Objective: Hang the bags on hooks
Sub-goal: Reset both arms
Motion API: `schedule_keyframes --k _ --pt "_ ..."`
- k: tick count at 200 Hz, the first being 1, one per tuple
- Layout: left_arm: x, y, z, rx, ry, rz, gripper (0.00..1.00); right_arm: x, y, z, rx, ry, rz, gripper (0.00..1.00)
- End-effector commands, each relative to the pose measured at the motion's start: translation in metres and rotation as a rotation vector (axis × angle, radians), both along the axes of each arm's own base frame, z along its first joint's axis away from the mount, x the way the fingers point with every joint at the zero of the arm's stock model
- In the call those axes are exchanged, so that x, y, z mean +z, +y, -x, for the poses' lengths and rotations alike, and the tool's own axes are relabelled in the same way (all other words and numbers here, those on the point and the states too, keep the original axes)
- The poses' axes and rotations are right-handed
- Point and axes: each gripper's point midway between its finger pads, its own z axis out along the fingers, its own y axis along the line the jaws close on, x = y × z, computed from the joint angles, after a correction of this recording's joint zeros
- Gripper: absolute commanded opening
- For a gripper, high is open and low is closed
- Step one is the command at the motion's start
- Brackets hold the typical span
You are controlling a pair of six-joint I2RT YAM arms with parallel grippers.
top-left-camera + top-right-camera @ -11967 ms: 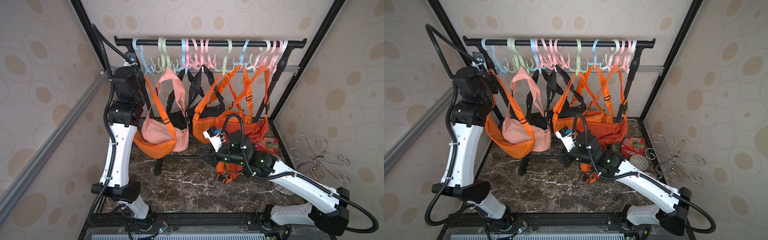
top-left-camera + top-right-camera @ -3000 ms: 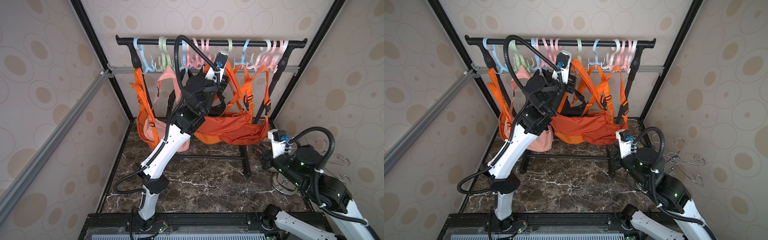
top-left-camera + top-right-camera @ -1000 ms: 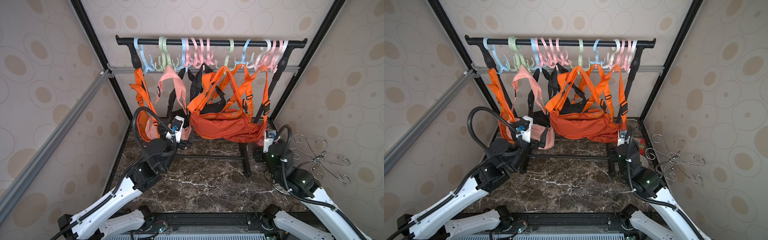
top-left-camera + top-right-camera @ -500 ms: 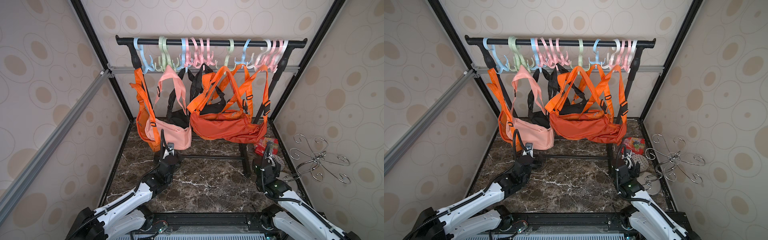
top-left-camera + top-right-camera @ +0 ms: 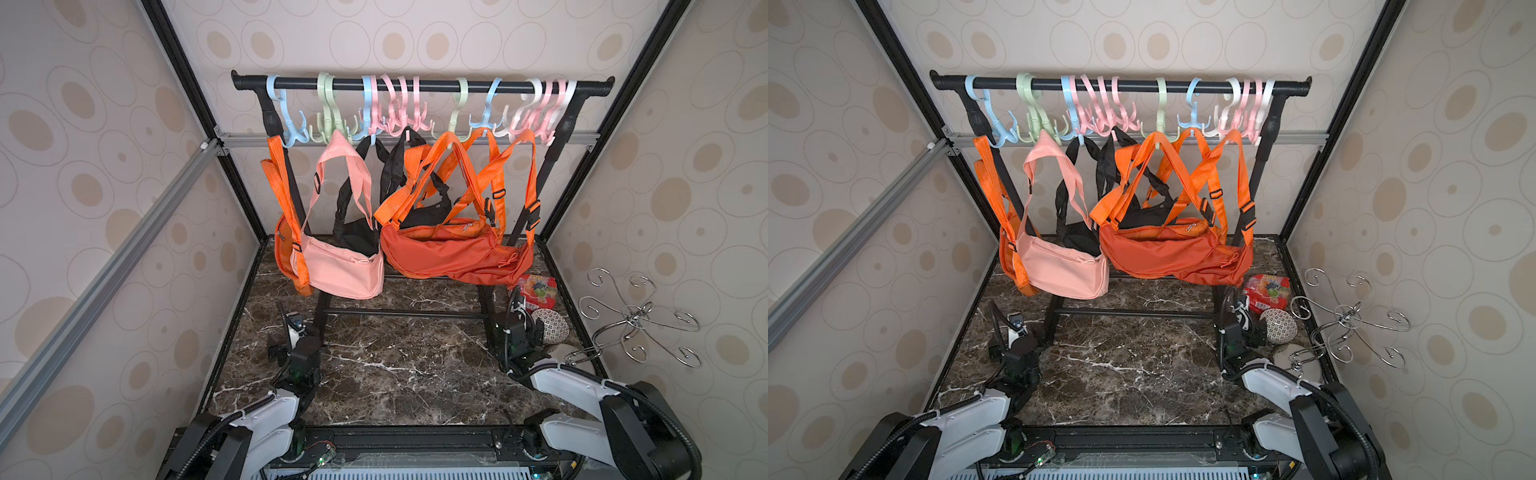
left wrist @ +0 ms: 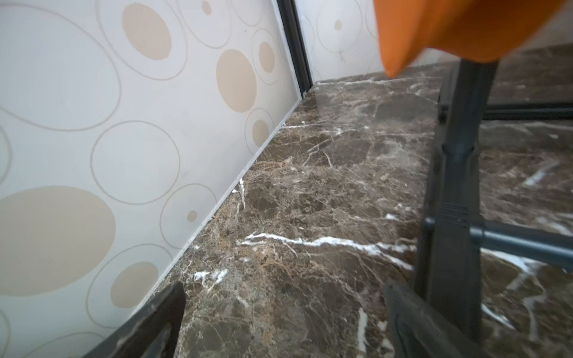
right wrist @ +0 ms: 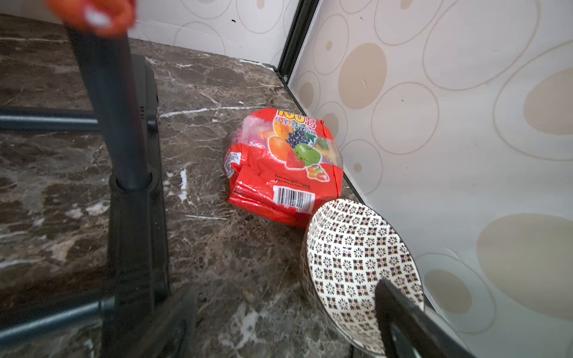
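The orange bag [image 5: 453, 253] [image 5: 1167, 253] hangs at the middle right of the black rack, free of both grippers. Its straps run up to the pastel hooks [image 5: 459, 124] on the rail [image 5: 419, 85]. Beside it on other hooks hang a pink bag [image 5: 340, 270], black bags and another orange bag [image 5: 286, 249]. My left gripper [image 5: 297, 332] [image 6: 285, 310] sits low by the rack's left foot, open and holding nothing. Down by the rack's right foot, my right gripper [image 5: 517, 320] [image 7: 285, 310] is open with only marble between its fingers.
A red candy packet [image 7: 285, 161] [image 5: 538, 289] and a patterned bowl [image 7: 356, 263] [image 5: 550, 328] lie at the right wall, next to my right gripper. A wire hook stand [image 5: 640, 328] rises on the right. The rack's feet [image 7: 133, 217] and leg [image 6: 452, 201] stand close to both grippers.
Both arms have dropped and drawn back toward the table's front, folding low by the rack's feet. The left and middle orange bags hang differently than before.
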Motion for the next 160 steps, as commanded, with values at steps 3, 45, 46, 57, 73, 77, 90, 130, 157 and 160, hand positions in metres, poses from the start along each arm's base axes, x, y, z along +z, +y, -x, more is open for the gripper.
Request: schedule_keyframes --k 3,45,46,57,73,77,90,130,157,160 --pt "0.048 0.002 -0.022 -0.029 -0.235 0.043 1.0 0.019 0.007 -0.027 0.035 -0.111 -0.021 0.91" --pt "0.062 -0.001 -0.035 -0.081 -0.38 0.058 1.0 0.017 0.017 -0.05 0.118 -0.171 -0.032 1.0" --pt "0.061 -0.001 -0.035 -0.084 -0.382 0.061 1.0 0.017 0.017 -0.05 0.119 -0.174 -0.034 1.0" --pt "0.059 -0.001 -0.035 -0.109 -0.42 0.077 1.0 0.011 0.007 -0.051 0.11 -0.213 -0.046 1.0" --pt "0.061 -0.006 -0.029 -0.157 -0.438 0.069 1.0 0.013 0.009 -0.051 0.139 -0.224 -0.051 1.0" --pt "0.06 -0.006 -0.027 -0.16 -0.436 0.076 1.0 0.011 0.011 -0.049 0.148 -0.212 -0.066 1.0" --pt "0.062 -0.011 -0.025 -0.193 -0.45 0.073 1.0 0.007 0.016 -0.048 0.196 -0.204 -0.084 1.0" --pt "0.042 -0.057 -0.06 -0.458 -0.301 -0.002 1.0 0.005 0.021 -0.055 0.235 -0.192 -0.09 1.0" --pt "0.036 -0.05 -0.076 -0.421 -0.259 0.027 1.0 -0.014 0.021 -0.063 0.31 -0.169 -0.156 0.99" --pt "0.034 -0.048 -0.08 -0.416 -0.25 0.034 1.0 -0.012 0.021 -0.064 0.315 -0.193 -0.143 0.99"
